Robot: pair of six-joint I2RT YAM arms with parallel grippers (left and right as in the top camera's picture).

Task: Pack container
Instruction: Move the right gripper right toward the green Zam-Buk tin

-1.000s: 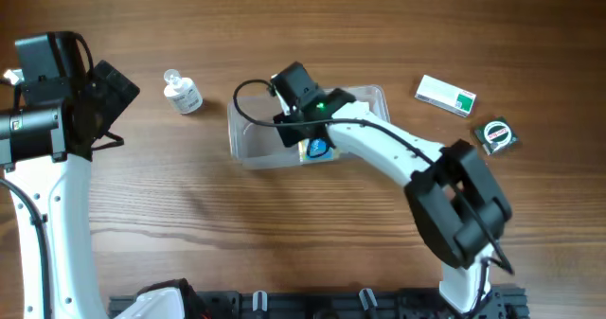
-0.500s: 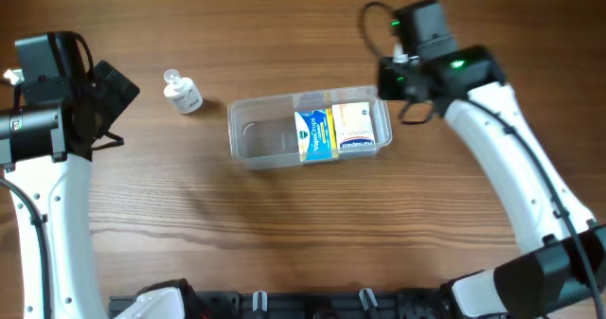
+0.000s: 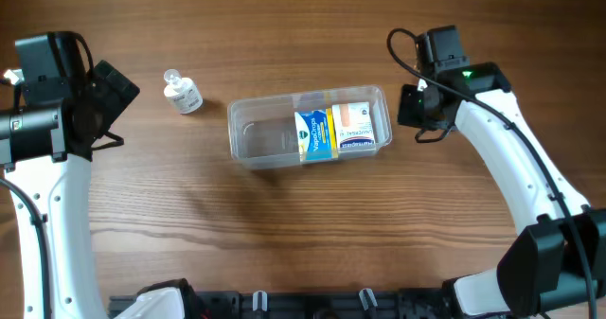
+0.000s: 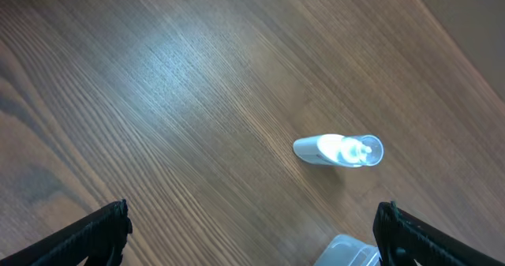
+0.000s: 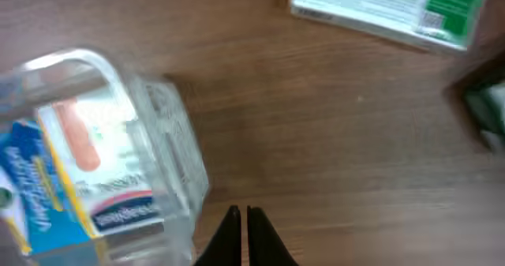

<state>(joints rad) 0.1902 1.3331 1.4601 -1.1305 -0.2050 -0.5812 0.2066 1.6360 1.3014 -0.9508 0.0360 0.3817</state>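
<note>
The clear plastic container (image 3: 260, 139) lies at the table's middle. A blue box (image 3: 315, 135) and a white box with an orange stripe (image 3: 358, 125) lie in its right half. My right gripper (image 3: 417, 134) is shut and empty just right of the container's right end. In the right wrist view its tips (image 5: 241, 212) sit low over bare wood beside the container wall (image 5: 170, 140). My left gripper (image 3: 118, 111) is open and empty at the far left, and a corner of the container (image 4: 351, 252) shows beside one of its fingers.
A small clear bottle (image 3: 182, 92) lies left of the container and also shows in the left wrist view (image 4: 339, 150). A white and green box (image 5: 387, 9) and a dark green object (image 5: 489, 112) lie right of the container, under my right arm in the overhead view.
My right gripper left the blue box in the container, swung away to the right, then came down beside the container's right end. The left arm has not moved.
</note>
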